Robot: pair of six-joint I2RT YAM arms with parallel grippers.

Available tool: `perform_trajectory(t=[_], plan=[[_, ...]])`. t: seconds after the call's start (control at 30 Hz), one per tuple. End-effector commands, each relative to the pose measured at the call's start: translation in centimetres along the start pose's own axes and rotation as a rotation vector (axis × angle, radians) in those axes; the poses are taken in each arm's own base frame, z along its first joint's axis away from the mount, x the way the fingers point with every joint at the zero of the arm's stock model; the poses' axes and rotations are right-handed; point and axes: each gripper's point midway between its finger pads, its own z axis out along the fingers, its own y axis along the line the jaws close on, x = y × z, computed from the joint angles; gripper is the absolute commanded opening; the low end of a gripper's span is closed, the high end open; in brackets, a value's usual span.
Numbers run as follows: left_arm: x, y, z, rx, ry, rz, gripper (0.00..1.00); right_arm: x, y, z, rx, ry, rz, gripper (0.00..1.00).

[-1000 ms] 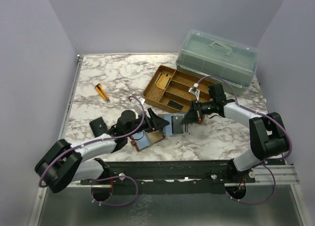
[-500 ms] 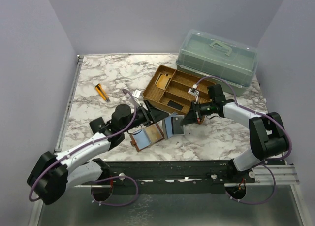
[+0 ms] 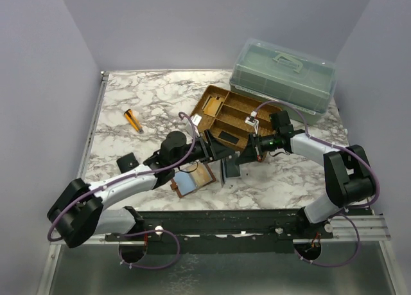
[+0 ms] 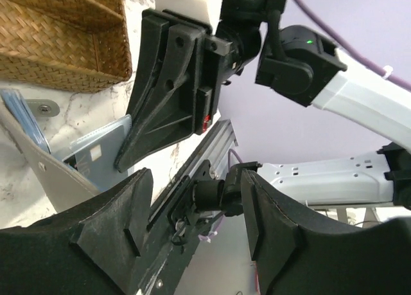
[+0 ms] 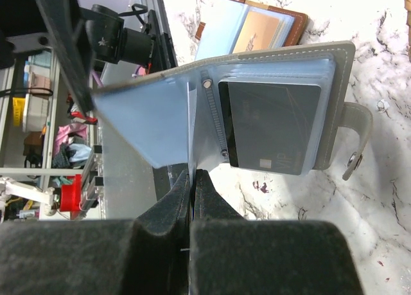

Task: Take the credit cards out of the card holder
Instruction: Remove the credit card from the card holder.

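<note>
Right hand (image 5: 191, 179) is clenched on the upright blue-grey folder (image 5: 327, 115) — left hand (image 4: 196, 182) is released, empty, just beside it. The card holder (image 3: 192, 178) lies open on the bench (image 3: 141, 96).

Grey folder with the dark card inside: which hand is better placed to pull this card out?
Left, probably. The right hand is shut on a leaf of the grey folder and holds it open, so it is busy. The left hand is open, holds nothing and sits close beside the folder.

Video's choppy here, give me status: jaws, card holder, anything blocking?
Right gripper jaws shut on blue-grey sleeved folder. Left gripper jaws open, empty. Reddish-brown leather card holder lies open, untouched.
</note>
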Motion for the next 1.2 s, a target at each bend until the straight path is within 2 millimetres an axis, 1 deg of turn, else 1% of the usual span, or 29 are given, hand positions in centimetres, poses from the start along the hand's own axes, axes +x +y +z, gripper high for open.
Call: perform_trajectory(t=[0.0,0.1,0.17,0.3,0.43,0.53,0.6,0.67,0.83,0.93,1.0,1.17], plan=[[-3.0,-1.6,-2.6,-0.048,-0.123,0.116,0.64,-0.6,-0.7,0.0,0.032,-0.004,-0.019,0.00],[-4.0,-3.0,-3.7,-0.054,-0.146,0.152,0.69,-0.5,-0.8,0.0,0.029,-0.001,-0.012,0.00],[-3.6,-3.7,-3.4,-0.032,-0.114,0.123,0.70,-0.4,-0.9,0.1,0.028,0.001,-0.009,0.00],[-1.6,-3.7,-1.6,0.008,-0.012,0.043,0.69,-0.5,-0.8,0.0,0.034,-0.003,-0.016,0.00],[0.9,-4.0,0.4,0.034,0.065,0.018,0.68,-0.5,-0.9,0.0,0.039,-0.003,-0.013,0.00],[2.5,-3.8,1.5,0.024,0.107,0.006,0.68,-0.4,-1.0,0.1,0.036,-0.001,-0.009,0.00],[3.0,-3.1,1.9,-0.001,0.112,-0.006,0.68,-0.5,-1.0,0.1,0.036,-0.001,-0.010,0.00],[3.1,-1.5,1.9,-0.065,0.094,-0.027,0.67,-0.5,-1.0,0.0,0.038,-0.002,-0.013,0.00],[2.5,2.9,0.5,-0.265,0.009,-0.042,0.69,-0.6,-0.8,0.0,0.034,-0.004,-0.014,0.00],[2.9,5.0,0.0,-0.330,-0.003,-0.051,0.69,-0.6,-0.6,0.0,0.021,-0.003,-0.014,0.00],[3.1,6.0,0.1,-0.349,0.001,-0.058,0.69,-0.7,-0.1,0.0,-0.002,-0.006,-0.024,0.00],[3.1,6.7,0.5,-0.304,0.014,-0.067,0.68,-0.8,1.2,-0.2,-0.053,-0.015,-0.041,0.00]])
